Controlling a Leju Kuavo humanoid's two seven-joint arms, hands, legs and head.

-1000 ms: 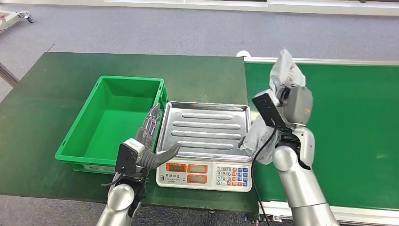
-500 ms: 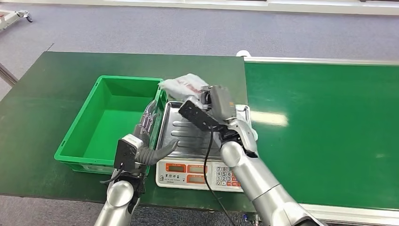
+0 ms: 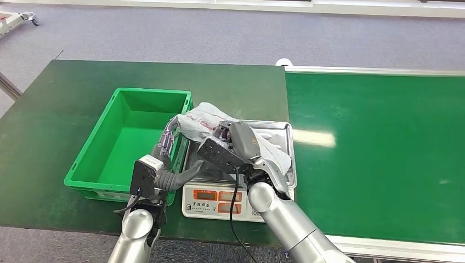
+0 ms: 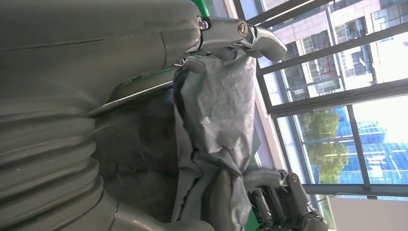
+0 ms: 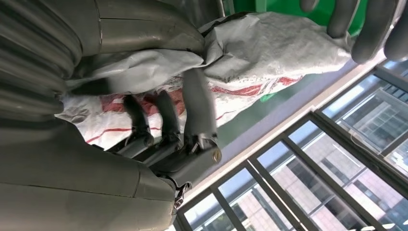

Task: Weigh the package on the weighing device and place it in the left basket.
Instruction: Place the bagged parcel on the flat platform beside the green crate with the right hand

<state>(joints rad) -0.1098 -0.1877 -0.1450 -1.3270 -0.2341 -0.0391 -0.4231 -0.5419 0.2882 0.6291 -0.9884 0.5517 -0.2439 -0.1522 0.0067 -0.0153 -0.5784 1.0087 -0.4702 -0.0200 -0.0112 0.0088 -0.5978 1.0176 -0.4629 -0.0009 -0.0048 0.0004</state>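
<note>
**Package over the scale, both hands at it**

From where I stand, grey carpet floor [image 3: 219, 33] runs along the far side, and tall windows [image 4: 337, 96] with buildings and trees beyond show past the robot's wrists. At the left lies a dark green table [image 3: 55, 109]. On it sits the green basket [image 3: 126, 137], nothing inside it.

Just right of the basket, the left hand [image 3: 170, 159] is raised at the scale's left edge, fingers spread and reaching up to the package's near end, thumb stretched out under it; it touches the wrapper without closing on it.

The package [image 3: 205, 118], a crumpled grey-white plastic bag with red print, hangs over the steel tray [image 3: 282, 137] of the weighing device [image 3: 219, 203]; whether it rests on the tray I cannot tell. The right hand [image 3: 227, 131] grips it, fingers curled round the plastic, as the right wrist view plainly shows.

Farther right stretches a brighter green conveyor belt [image 3: 384, 142], with window glare on it.
</note>
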